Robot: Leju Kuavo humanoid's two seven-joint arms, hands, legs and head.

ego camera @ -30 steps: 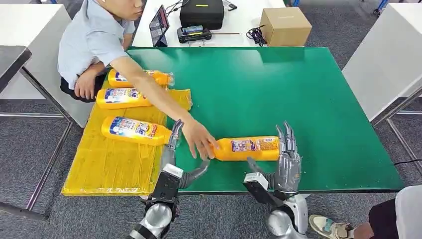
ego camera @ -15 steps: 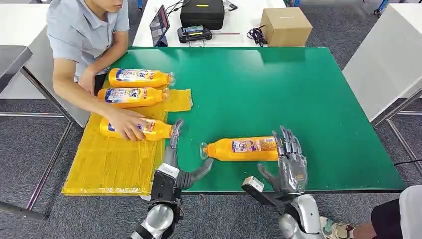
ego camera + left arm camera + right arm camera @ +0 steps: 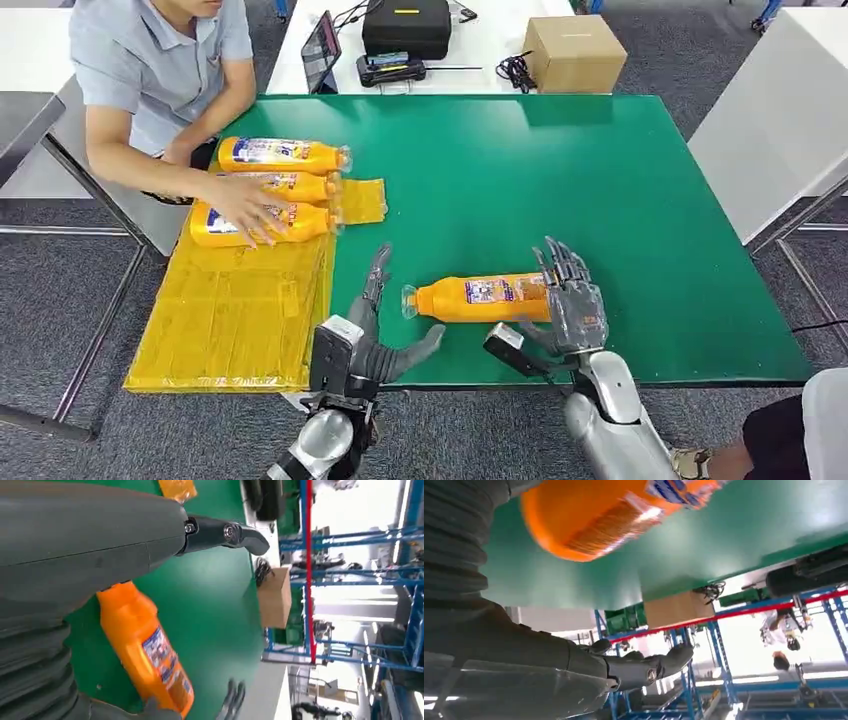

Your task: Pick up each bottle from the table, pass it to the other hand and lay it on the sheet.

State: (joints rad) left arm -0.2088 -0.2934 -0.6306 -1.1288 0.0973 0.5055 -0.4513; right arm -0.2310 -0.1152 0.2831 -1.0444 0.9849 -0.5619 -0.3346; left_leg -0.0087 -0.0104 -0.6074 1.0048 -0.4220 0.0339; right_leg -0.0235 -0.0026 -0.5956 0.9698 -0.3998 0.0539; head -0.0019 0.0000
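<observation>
An orange bottle point(image 3: 475, 298) lies on its side on the green table point(image 3: 600, 190), cap pointing left; it also shows in the left wrist view point(image 3: 150, 655) and its base in the right wrist view point(image 3: 589, 520). My right hand point(image 3: 565, 305) sits at the bottle's base end with fingers spread over it and the thumb below, not closed on it. Fingers apart and holding nothing, my left hand point(image 3: 375, 335) lies near the table's front edge, just left of the cap. The yellow sheet point(image 3: 240, 310) lies at the left, with three more orange bottles point(image 3: 285, 155) along its far end.
A person sits at the table's far left with a hand point(image 3: 245, 208) on the nearest sheet bottle point(image 3: 305, 222). Behind the green table stand a cardboard box point(image 3: 573, 52), a black case point(image 3: 405, 25) and a tablet point(image 3: 320, 48). A white table point(image 3: 780, 120) is at the right.
The person slid the third bottle back along the sheet against the other two. My right hand moved in over the base of the lying bottle. My left hand shifted slightly right.
</observation>
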